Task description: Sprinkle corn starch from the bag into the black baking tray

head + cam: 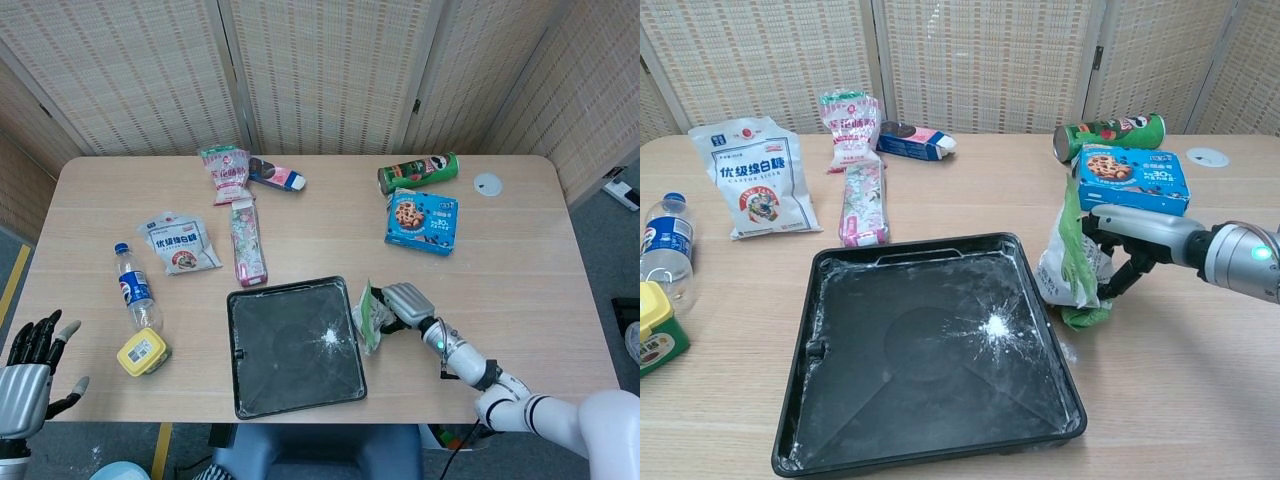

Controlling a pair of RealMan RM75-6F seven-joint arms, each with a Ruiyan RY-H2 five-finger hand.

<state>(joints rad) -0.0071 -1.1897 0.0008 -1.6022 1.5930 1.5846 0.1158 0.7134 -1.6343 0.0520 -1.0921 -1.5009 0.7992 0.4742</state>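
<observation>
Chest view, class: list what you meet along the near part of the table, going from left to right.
Yellow container → black baking tray → corn starch bag → right hand

The right robot hand (1127, 245) reached leftward from a nearly level forearm, fingers (1134, 276) curled downward in a grip, low over the counter. The left robot hand (30, 365) waited at the counter's near left corner, palm down, dark fingers (38, 336) spread apart, holding nothing.
</observation>
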